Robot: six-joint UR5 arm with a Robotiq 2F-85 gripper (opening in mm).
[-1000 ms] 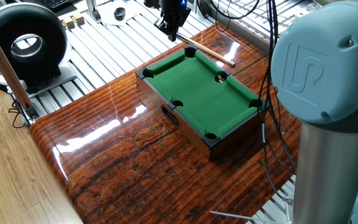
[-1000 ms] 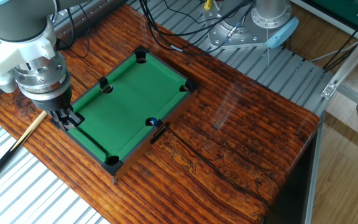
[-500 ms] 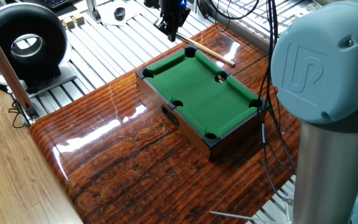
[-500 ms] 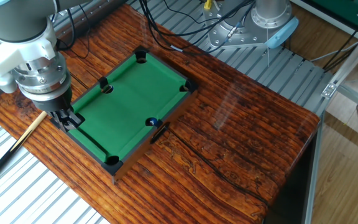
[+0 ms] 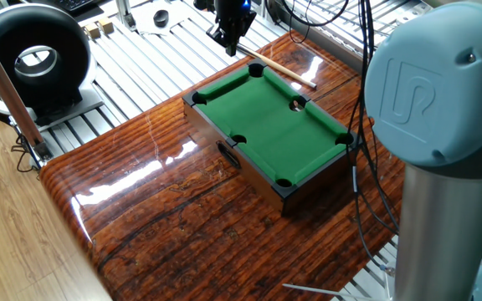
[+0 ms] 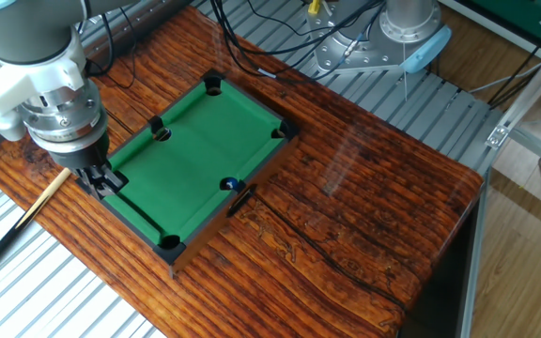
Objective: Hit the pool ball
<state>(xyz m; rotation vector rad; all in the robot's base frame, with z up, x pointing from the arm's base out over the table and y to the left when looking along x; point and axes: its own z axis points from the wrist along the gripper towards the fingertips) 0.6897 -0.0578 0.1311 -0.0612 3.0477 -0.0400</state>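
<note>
The pool ball (image 6: 230, 184) is a tiny dark blue ball with a white patch. It sits on the green felt of the small pool table (image 6: 191, 160) at the near long rail, beside the middle pocket. I cannot pick it out in one fixed view. My gripper (image 6: 102, 181) hangs at the table's left short end, far from the ball, with its fingers slightly apart and nothing between them. It also shows in one fixed view (image 5: 228, 40), above the table's far corner. The thin wooden cue (image 6: 28, 214) lies flat on the wood beside the gripper.
The pool table (image 5: 268, 125) stands on a glossy wooden board (image 5: 166, 209) laid over metal slats. The cue (image 5: 281, 72) lies behind it. A black ring-shaped device (image 5: 36, 58) stands at the left. Cables (image 6: 280, 42) and a grey robot base (image 5: 442, 150) stand close by.
</note>
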